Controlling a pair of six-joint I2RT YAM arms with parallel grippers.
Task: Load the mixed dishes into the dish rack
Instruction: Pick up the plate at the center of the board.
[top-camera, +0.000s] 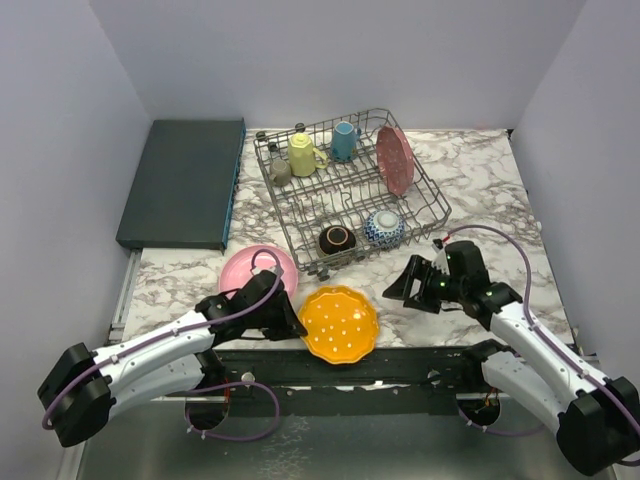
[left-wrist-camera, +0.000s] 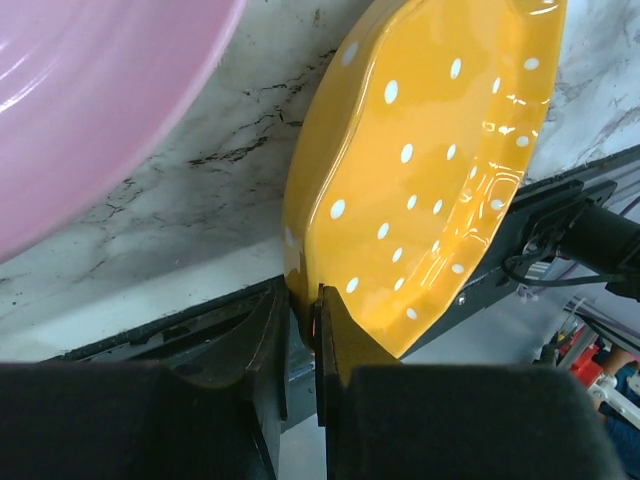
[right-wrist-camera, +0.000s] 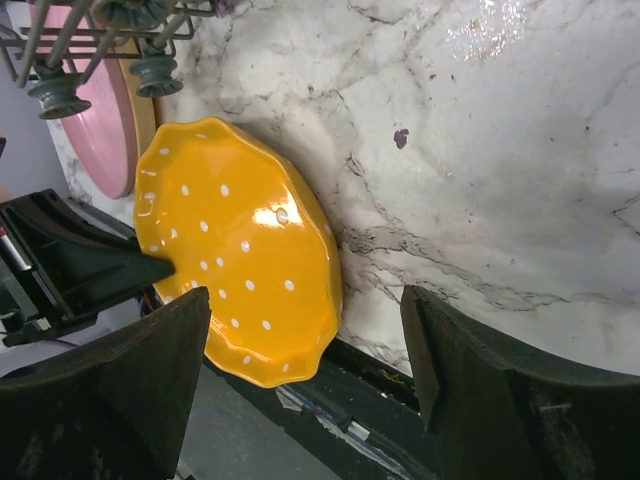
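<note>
Where light hits, orange plate (top-camera: 339, 322), glossy, white-dotted

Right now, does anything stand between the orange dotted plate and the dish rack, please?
Nothing visible does: bare marble separates the orange dotted plate, pinched by the left claw, from the dish rack. The pink plate sits to its left.

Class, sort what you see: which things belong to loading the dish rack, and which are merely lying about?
Belong to the job: dish rack, orange dotted plate, pink plate, red plate, yellow mug, blue mug, grey-green mug, brown bowl, blue-white bowl.
Lying about: dark teal slab.
</note>
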